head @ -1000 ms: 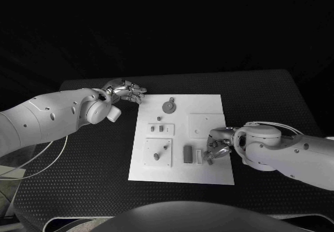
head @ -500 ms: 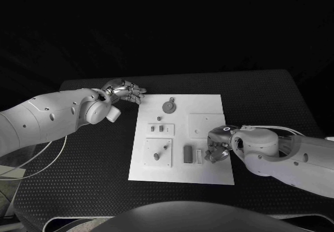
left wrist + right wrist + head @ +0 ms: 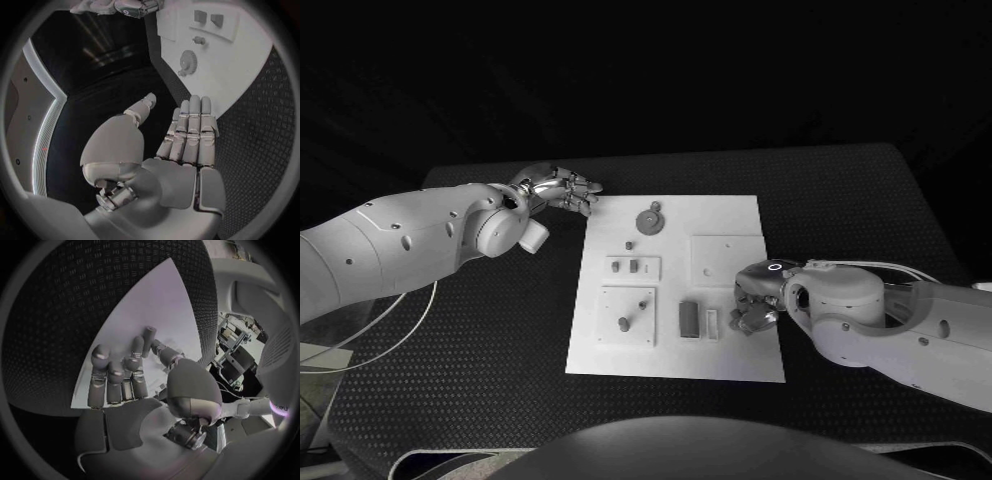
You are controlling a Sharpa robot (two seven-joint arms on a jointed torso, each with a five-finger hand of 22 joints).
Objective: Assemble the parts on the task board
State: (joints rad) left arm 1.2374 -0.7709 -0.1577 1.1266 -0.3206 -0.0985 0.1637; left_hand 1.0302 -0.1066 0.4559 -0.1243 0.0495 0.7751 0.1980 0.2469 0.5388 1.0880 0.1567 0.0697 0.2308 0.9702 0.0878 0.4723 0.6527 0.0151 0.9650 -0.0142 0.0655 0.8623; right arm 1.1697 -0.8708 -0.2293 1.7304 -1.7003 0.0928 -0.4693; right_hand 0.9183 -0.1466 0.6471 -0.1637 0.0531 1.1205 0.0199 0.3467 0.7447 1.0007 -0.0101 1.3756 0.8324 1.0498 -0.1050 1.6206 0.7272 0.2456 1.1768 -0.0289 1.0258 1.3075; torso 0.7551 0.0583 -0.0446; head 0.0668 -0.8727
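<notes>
The white task board lies in the middle of the black table. On it are a gear, a small peg, a plate with two pegs, another plate with two pegs, a dark block and a bare square plate. My right hand hovers over the board's right side beside the block. In the right wrist view it pinches a small dark peg between thumb and a finger. My left hand hangs off the board's far left corner, holding nothing, fingers straight.
A narrow white slot piece sits just right of the dark block, close under my right hand. Black textured table surrounds the board on all sides. A pale cable loops off the table's left edge.
My right hand has drawn slightly to the right and turned a little over the board's right side. The left hand has stayed put.
</notes>
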